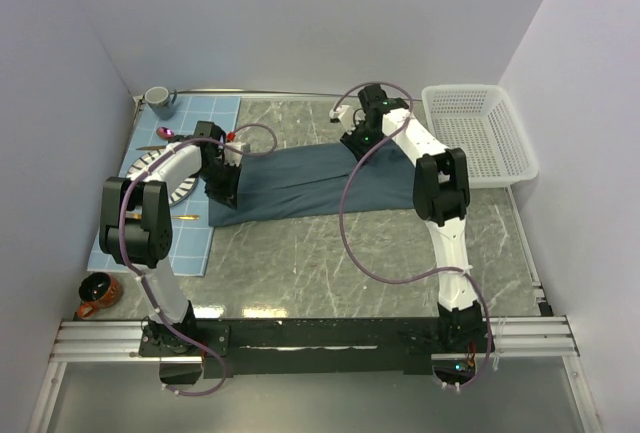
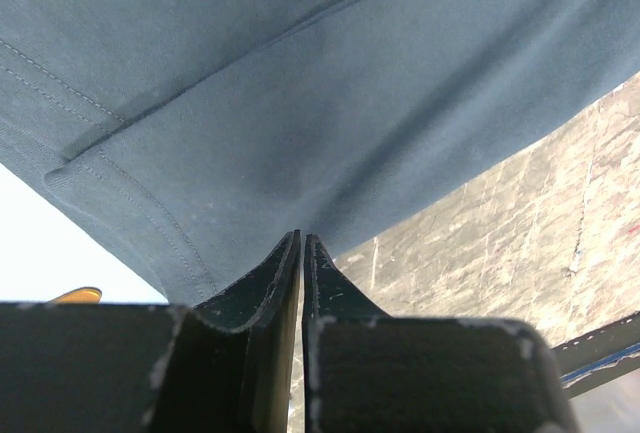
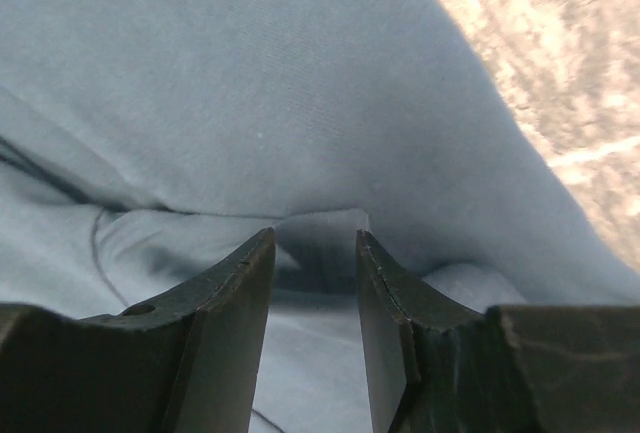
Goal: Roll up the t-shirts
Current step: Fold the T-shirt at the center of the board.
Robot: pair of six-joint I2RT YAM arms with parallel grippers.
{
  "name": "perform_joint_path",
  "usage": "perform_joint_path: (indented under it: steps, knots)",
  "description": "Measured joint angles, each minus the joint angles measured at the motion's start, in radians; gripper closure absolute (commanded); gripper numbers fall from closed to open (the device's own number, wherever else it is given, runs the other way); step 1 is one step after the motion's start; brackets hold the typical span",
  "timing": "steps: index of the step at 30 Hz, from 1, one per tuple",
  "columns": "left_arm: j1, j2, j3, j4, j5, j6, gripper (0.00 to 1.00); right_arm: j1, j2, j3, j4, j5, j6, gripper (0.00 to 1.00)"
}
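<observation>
While our left hand hovers shut and empty just above the t-shirt, lying folded along the far middle of the worktop, our right hand stands half-spread over a fold; we should grip evenly, roll tight, edges aligned.

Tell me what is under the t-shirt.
Under the t-shirt the grey marbled table shows, bare along the edges. Anything beneath the middle is covered, and the left arm hides the end near the placemat.

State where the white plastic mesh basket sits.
The white plastic mesh basket sits far right in the top view, beside the wall, right of the dark slate-blue cotton t-shirt.
</observation>
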Motion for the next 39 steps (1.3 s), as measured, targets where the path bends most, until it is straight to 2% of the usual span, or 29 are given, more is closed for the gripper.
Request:
perform_joint_path:
  steps: [8, 14, 18, 23, 26, 27, 29, 36, 39]
  knots:
    - [0.000, 0.000, 0.000, -0.004, -0.008, 0.003, 0.88, 0.000, 0.017, 0.000, 0.003, 0.019, 0.000, 0.61]
    - [0.000, 0.000, 0.000, -0.004, -0.010, 0.003, 0.88, 0.000, 0.019, 0.000, 0.010, 0.037, -0.001, 0.73]
    - [0.000, 0.000, 0.000, -0.004, -0.015, 0.003, 0.87, 0.005, 0.021, 0.000, 0.024, 0.051, -0.002, 0.88]
    - [0.000, 0.000, 0.000, -0.004, -0.016, 0.003, 0.87, 0.010, 0.021, -0.001, 0.056, 0.055, 0.005, 1.00]
    - [0.000, 0.002, 0.000, -0.004, -0.016, 0.003, 0.87, 0.013, 0.021, -0.007, 0.086, 0.055, 0.012, 0.99]
    - [0.000, 0.003, 0.000, -0.004, -0.016, 0.003, 0.87, 0.013, 0.021, -0.011, 0.096, 0.056, 0.015, 0.81]
    - [0.000, 0.003, 0.000, -0.004, -0.016, 0.003, 0.86, 0.013, 0.020, -0.023, 0.118, 0.063, 0.024, 0.68]
    - [0.000, 0.003, 0.000, -0.004, -0.016, 0.003, 0.86, 0.016, 0.020, -0.031, 0.120, 0.094, 0.034, 0.66]
    - [0.000, 0.003, 0.000, -0.004, -0.016, 0.003, 0.86, 0.016, 0.020, -0.031, 0.114, 0.094, 0.041, 0.69]
